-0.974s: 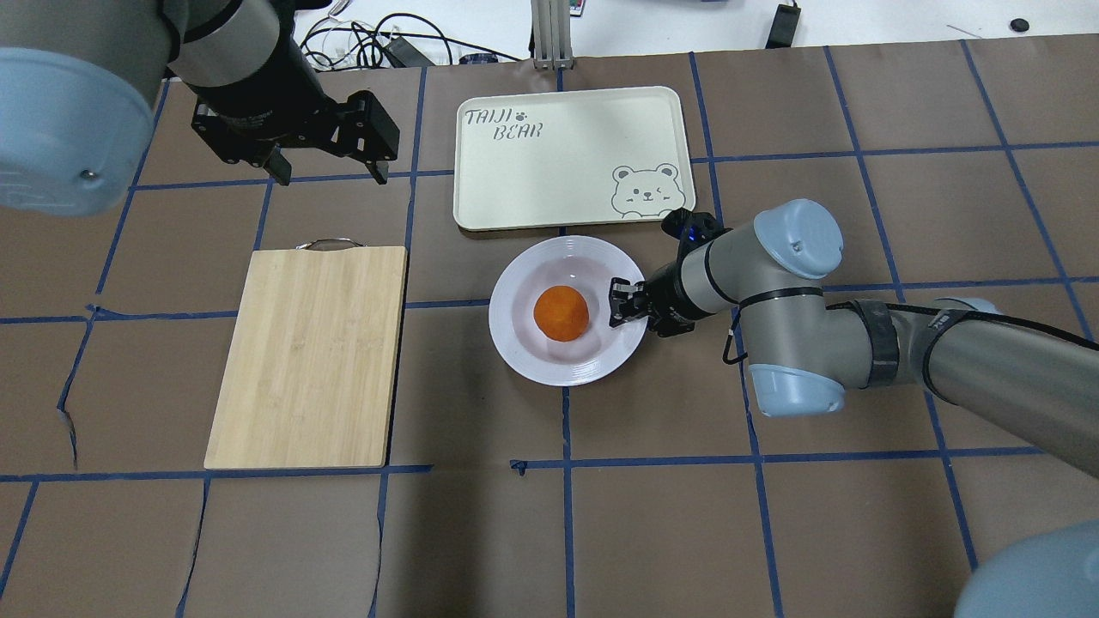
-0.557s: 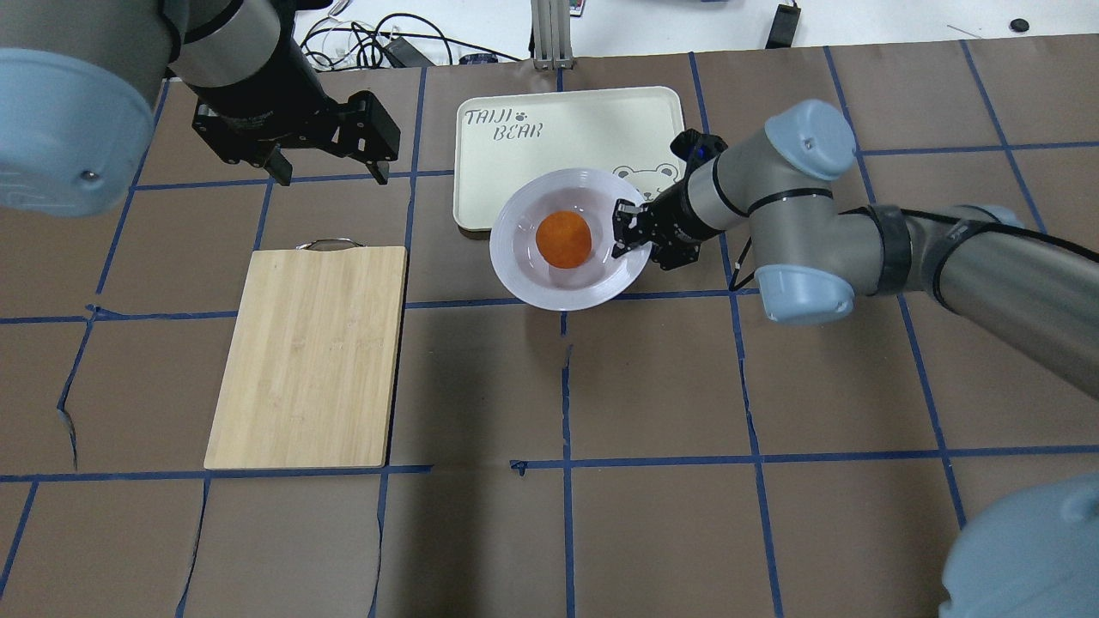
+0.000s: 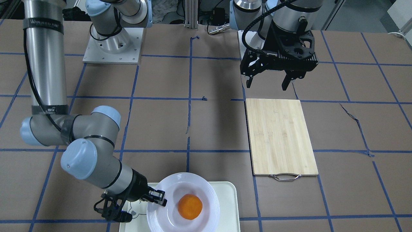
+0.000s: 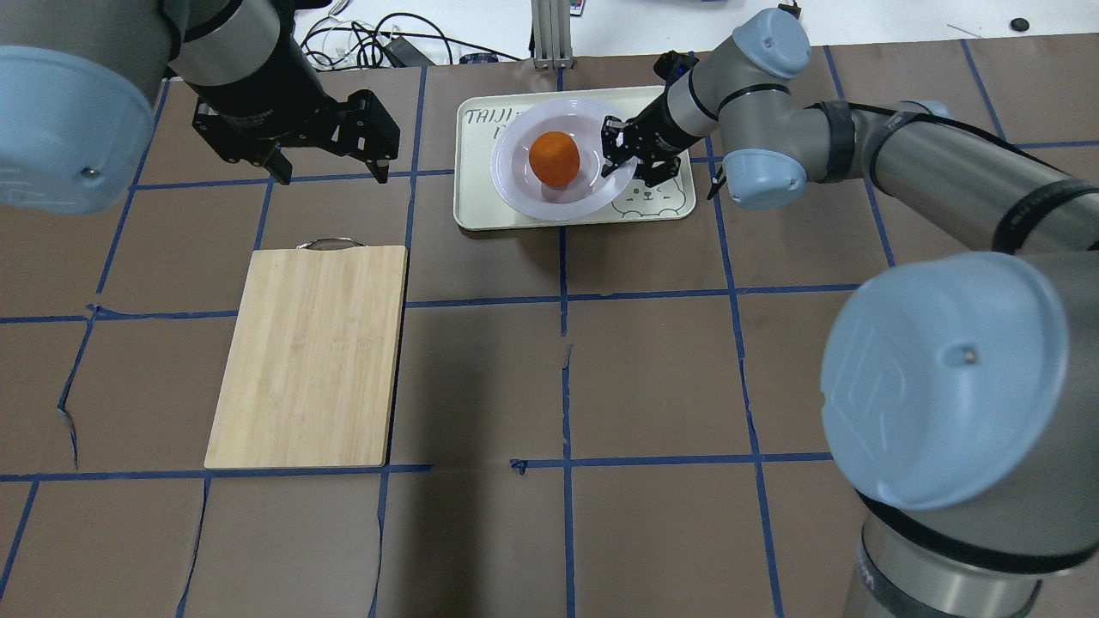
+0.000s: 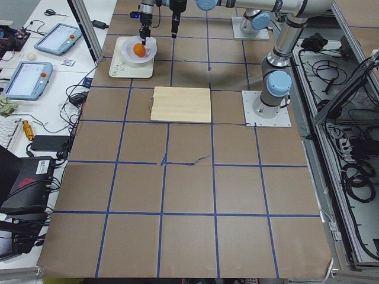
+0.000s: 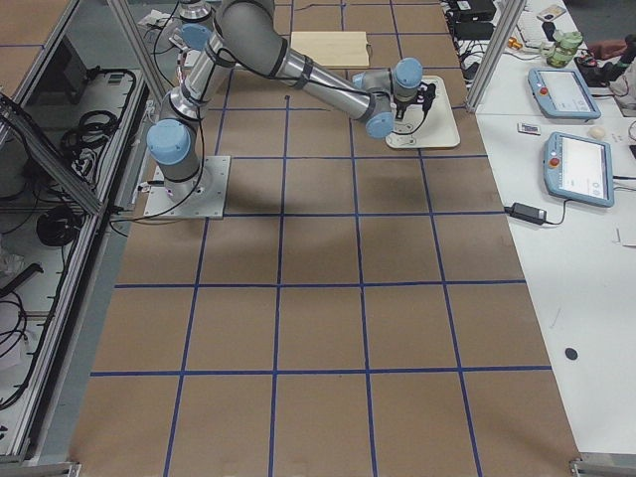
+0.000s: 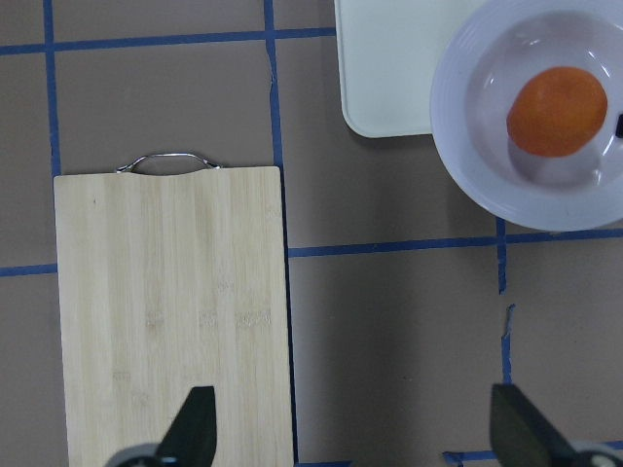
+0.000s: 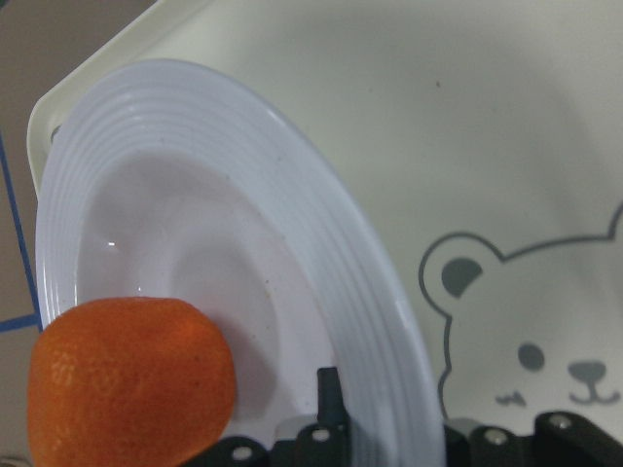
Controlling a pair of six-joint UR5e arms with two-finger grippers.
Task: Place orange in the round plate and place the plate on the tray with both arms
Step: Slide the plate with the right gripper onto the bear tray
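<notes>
The orange (image 4: 554, 159) sits in the sunken centre of the round plate (image 4: 524, 199), which restrains rolling. The plate is over the tray (image 4: 476, 210), with the right gripper (image 4: 611, 159) fingers clamped on its rim. The left gripper (image 4: 331, 178) hovers aside above the counter (image 4: 652, 378), fingers apart and empty.

Both arms are silver-grey tube links with light-blue round joint caps; left gripper (image 3: 266, 86) and right gripper (image 3: 161, 198) are black with open-frame bodies. Right arm (image 3: 45, 64) has a black band with white lettering I can't read, a black cable held on by black wraps, and a square silver plate (image 3: 93, 54) with small screws under its base. Left arm (image 3: 289, 13) has a looped black cable too.
</notes>
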